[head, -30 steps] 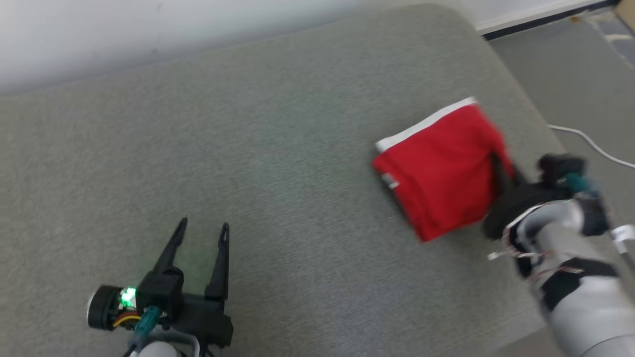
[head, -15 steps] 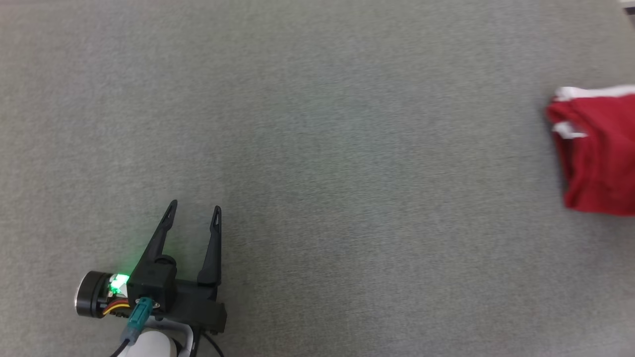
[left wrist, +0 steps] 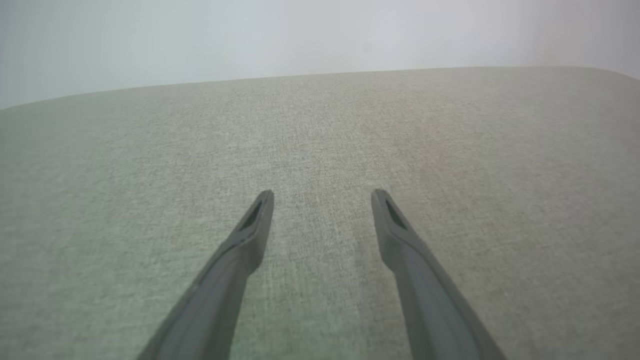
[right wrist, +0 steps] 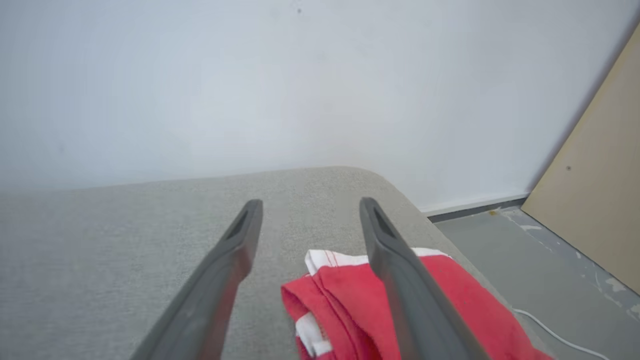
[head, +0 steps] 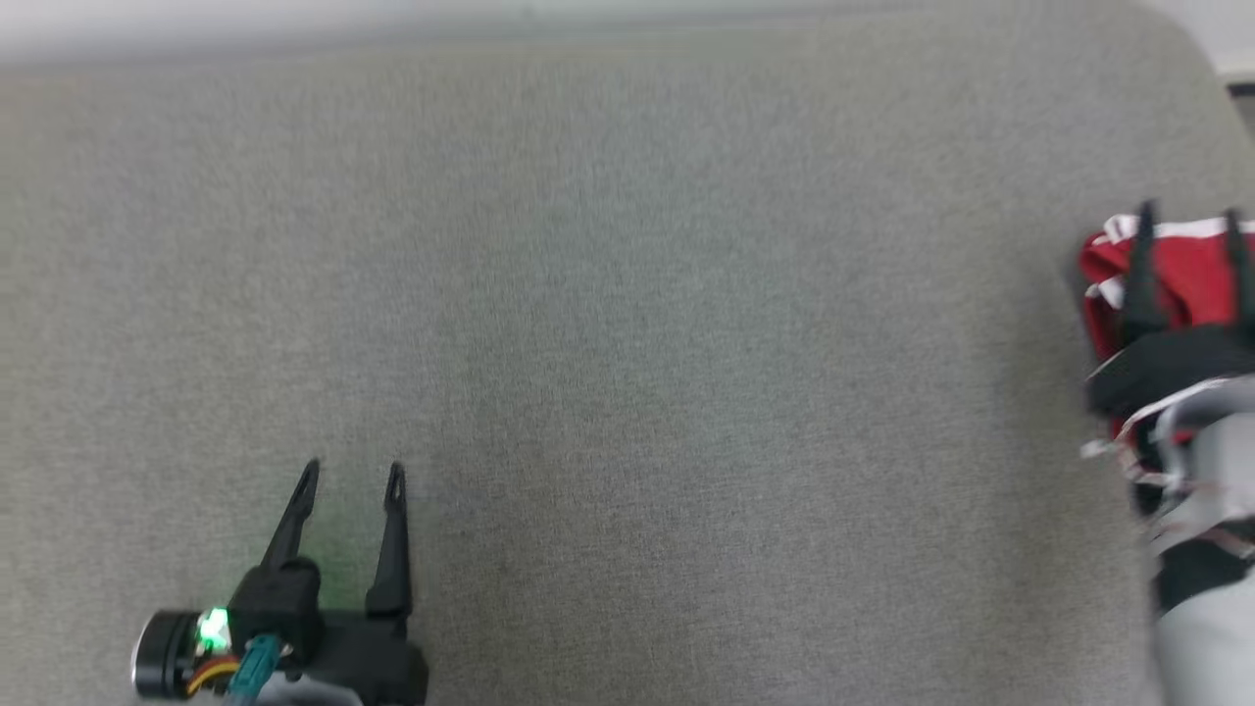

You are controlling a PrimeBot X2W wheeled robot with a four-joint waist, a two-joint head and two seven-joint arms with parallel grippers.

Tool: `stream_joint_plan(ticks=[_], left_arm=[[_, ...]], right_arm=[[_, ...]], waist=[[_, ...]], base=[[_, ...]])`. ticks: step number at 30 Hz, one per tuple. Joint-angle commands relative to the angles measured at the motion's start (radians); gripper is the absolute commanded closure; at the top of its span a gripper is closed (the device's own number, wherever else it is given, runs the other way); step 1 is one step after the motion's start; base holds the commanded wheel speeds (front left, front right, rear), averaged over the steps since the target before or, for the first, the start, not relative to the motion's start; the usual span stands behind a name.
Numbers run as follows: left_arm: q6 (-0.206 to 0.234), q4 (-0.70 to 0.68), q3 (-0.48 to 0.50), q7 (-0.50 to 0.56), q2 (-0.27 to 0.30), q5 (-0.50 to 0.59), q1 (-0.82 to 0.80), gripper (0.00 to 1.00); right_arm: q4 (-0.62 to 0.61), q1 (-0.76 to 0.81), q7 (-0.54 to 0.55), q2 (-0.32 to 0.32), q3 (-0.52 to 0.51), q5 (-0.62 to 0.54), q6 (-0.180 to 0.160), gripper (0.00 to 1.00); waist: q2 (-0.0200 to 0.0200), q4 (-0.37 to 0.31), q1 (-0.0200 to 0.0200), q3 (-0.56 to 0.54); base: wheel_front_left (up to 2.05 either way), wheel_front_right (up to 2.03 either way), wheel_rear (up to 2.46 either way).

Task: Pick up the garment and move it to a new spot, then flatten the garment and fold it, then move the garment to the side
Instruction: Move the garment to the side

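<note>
The garment [head: 1186,279] is red with white trim and lies folded near the right edge of the grey cushioned surface [head: 627,343]; in the right wrist view it lies below the fingers as a folded red bundle [right wrist: 450,310]. Above it my right gripper [head: 1188,218] stands open, holding nothing, its two fingers [right wrist: 395,270] spread apart over the cloth. At the lower left my left gripper [head: 351,476] is open and empty over bare fabric, far from the garment; its fingers [left wrist: 400,240] are wide apart.
The grey surface ends in a rounded corner at the far right [right wrist: 390,185]. Beyond it are a grey floor [right wrist: 500,250], a white cable [right wrist: 555,335], a white wall [right wrist: 300,85] and a tan board [right wrist: 595,195].
The right gripper has opened and let go of the garment, which now lies on the surface below it. The head camera has swung, shifting the whole picture. The left gripper stays open.
</note>
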Motion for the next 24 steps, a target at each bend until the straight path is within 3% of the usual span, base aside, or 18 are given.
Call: stream_joint_plan(ticks=[1, 5, 11, 16, 24], left_arm=[[0.007, 0.002, 0.009, -0.003, -0.003, -0.004, 0.025, 0.00], [0.015, 0.003, 0.039, -0.003, -0.008, -0.021, 0.077, 0.00], [0.010, 0.014, 0.056, -0.003, -0.013, -0.037, 0.140, 0.00], [0.009, 0.018, 0.067, -0.003, -0.017, -0.044, 0.186, 0.00], [0.015, 0.024, 0.069, -0.003, -0.017, -0.066, 0.226, 0.00]], right_arm=[[-0.031, 0.042, 0.000, 0.032, 0.013, 0.028, -0.003, 0.00], [-0.130, 0.174, 0.000, 0.106, 0.114, 0.073, -0.003, 0.00], [-0.212, 0.371, 0.000, 0.175, 0.167, 0.140, -0.003, 0.00], [-0.237, 0.493, 0.000, 0.197, 0.221, 0.125, -0.003, 0.00], [-0.283, 0.563, 0.000, 0.219, 0.228, 0.145, -0.003, 0.00]], waist=[[0.0000, 0.000, 0.0000, -0.076], [0.0000, 0.017, 0.0000, -0.150], [0.0000, 0.066, 0.0000, -0.235], [0.0000, 0.098, 0.0000, -0.289], [0.0000, 0.130, 0.0000, -0.342]], base=[[0.00, 0.00, 0.00], [0.00, 0.00, 0.00], [0.00, 0.00, 0.00], [0.00, 0.00, 0.00], [0.00, 0.00, 0.00]])
